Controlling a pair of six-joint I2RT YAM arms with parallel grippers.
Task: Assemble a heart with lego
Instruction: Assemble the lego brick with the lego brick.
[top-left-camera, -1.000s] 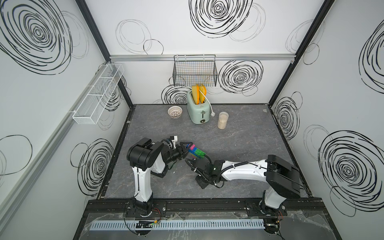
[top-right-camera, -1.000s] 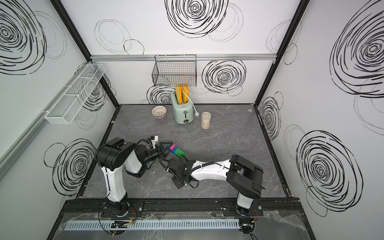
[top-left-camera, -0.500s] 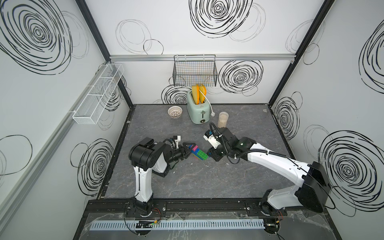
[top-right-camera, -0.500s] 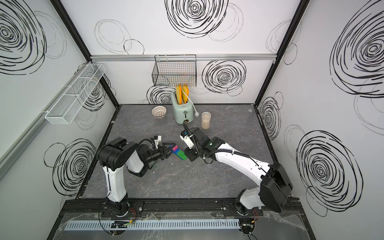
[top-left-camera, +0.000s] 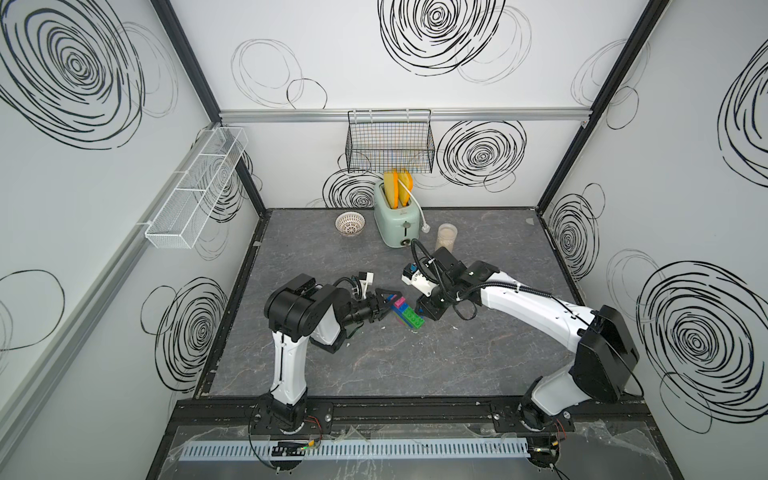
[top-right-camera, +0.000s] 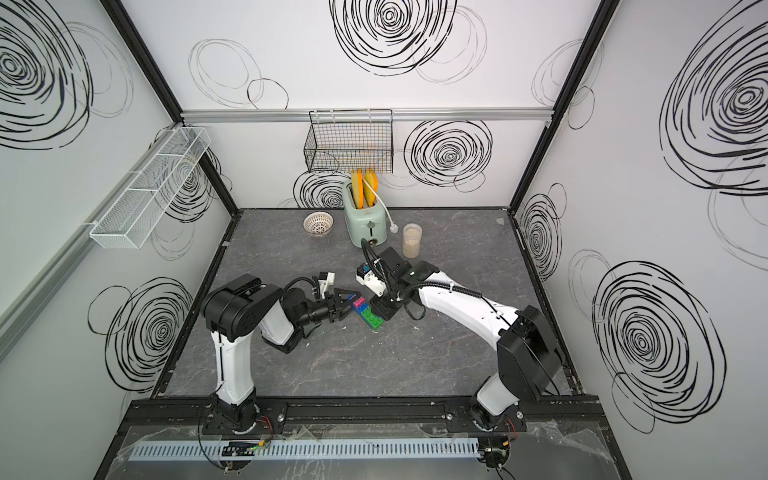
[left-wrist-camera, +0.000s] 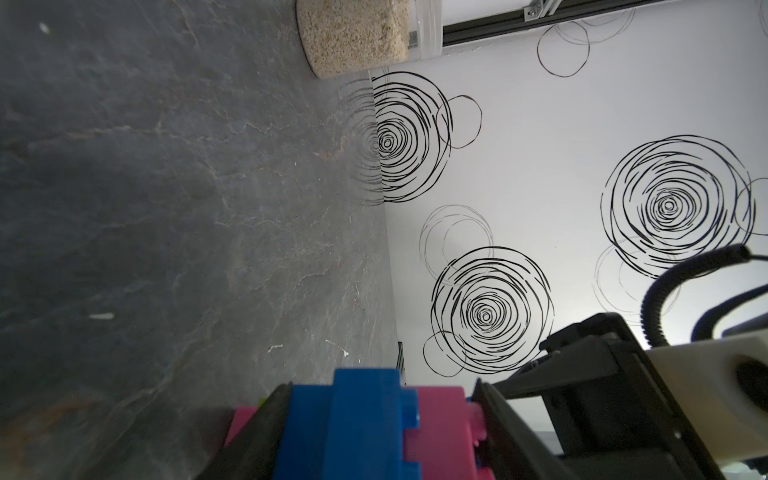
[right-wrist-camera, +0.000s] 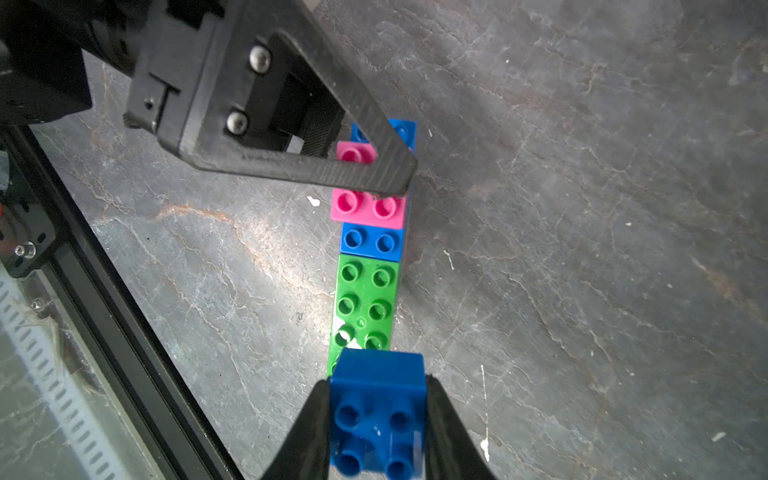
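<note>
In both top views the right arm, folded low near the front rail 1 second ago, now reaches in from the right. Its right claw (top-left-camera: 430, 311) (top-right-camera: 384, 309) stands just beside the green end of the heart (top-left-camera: 409, 316) (top-right-camera: 368, 313). The left arm and the heart sit much as before. The left claw (top-left-camera: 390, 300) (top-right-camera: 347, 300) clamps the heart's other, pink-and-blue end, mid-table in front of the toaster (top-left-camera: 395, 218).

In the left wrist view the left claw (left-wrist-camera: 380, 399) is closed on blue and pink bricks of the heart (left-wrist-camera: 353, 436), with 1 dark finger on each side. A jar (left-wrist-camera: 361, 37) of pale grain stands well apart on the grey table (left-wrist-camera: 166, 208).

In the right wrist view the heart (right-wrist-camera: 368, 232) is a narrow stepped row: blue, pink, blue, then a long green brick (right-wrist-camera: 365, 299). The right claw (right-wrist-camera: 376, 399) grips 1 blue brick (right-wrist-camera: 378, 415) of 4 studs at the green end. I cannot tell whether the 2 touch.
</note>
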